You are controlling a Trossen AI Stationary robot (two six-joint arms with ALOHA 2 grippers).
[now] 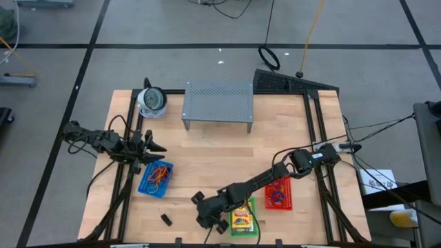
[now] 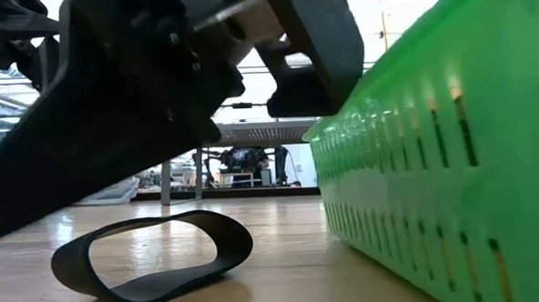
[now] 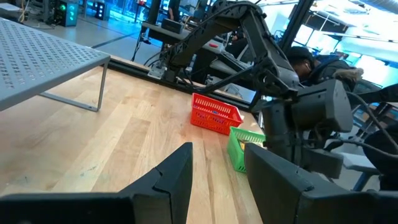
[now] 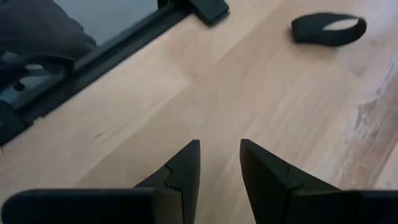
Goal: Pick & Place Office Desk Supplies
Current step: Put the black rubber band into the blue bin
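High view: pale wooden table (image 1: 207, 148) with both dark arms low over it.
Right gripper (image 1: 210, 219), fingers narrowly parted and empty, hangs just beside the green plastic basket (image 1: 242, 219); small black band loop (image 1: 166, 220) lies near; left gripper (image 1: 157, 149), parted and empty, waits well apart.

The high view looks straight down on the whole table (image 1: 207, 158). The low view sits at tabletop level, very close to the green basket (image 2: 443, 162) and a black band loop, which the right wrist view (image 4: 328, 29) shares. The left wrist view faces across the table toward the right arm and the baskets.
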